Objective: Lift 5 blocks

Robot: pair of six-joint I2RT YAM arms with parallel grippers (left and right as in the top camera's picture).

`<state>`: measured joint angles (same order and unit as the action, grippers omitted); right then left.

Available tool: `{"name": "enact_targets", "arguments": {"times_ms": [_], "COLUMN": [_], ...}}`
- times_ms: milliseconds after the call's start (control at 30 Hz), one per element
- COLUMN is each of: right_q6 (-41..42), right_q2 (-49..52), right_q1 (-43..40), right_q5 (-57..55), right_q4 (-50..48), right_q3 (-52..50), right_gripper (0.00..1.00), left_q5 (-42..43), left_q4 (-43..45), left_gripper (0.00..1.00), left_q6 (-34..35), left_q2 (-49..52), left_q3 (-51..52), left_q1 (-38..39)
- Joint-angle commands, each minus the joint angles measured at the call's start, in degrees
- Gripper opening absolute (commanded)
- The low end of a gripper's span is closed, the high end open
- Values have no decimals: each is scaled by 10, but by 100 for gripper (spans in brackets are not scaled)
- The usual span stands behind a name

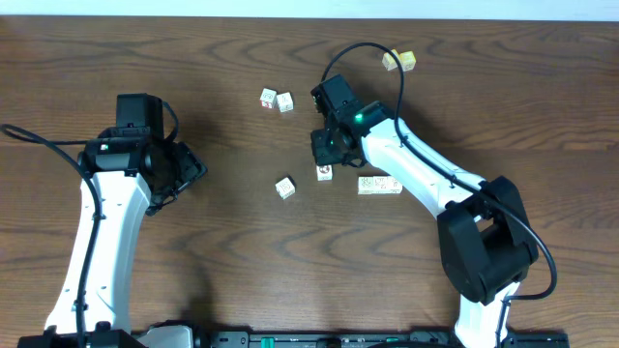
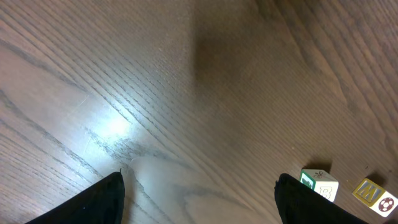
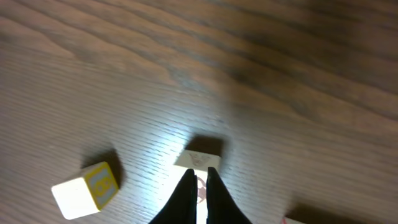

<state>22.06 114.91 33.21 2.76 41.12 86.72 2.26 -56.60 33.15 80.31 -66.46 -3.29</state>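
Our right tool [image 3: 199, 180], fingers together, hangs by one small whitish wooden cube [image 3: 202, 152], left tool [image 2: 200, 190] gaping; we judge nothing is lifted, every cube resting on the brown wooden surface [image 1: 222, 242].

The table [image 1: 242, 271] is dark brown wood with visible grain and a soft sheen that catches glare. The whitish blocks [image 1: 284, 188] look like smooth, matt painted wood with printed faces. The arms [image 1: 102, 222] have glossy white plastic shells and matt black joints.

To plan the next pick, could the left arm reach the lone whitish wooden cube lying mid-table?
Probably yes: only bare wooden table separates the open left gripper from that whitish wooden cube.
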Motion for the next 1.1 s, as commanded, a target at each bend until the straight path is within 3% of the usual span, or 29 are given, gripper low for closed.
{"name": "enact_targets", "arguments": {"times_ms": [0,167,300,767,1067], "right_q6": [4,33,36,37,36], "right_q2": [7,23,33,69,84], "right_q1": [16,23,26,58,58], "right_q5": [-21,-38,-33,-30,-96], "right_q4": [-8,-17,-37,-71,-70], "right_q3": [8,6,6,6,6], "right_gripper": [7,7,1,1,1], "left_q5": [-3,-3,-3,-3,-3], "left_q4": [-2,-2,-2,-2,-2], "left_gripper": [78,78,78,78,78], "left_q6": [-3,-3,-3,-3,-3], "left_q2": [-6,-6,-6,-6,-6], "left_q3": [-10,-10,-10,-10,-10], "left_q1": [-2,-2,-2,-2,-2]}}
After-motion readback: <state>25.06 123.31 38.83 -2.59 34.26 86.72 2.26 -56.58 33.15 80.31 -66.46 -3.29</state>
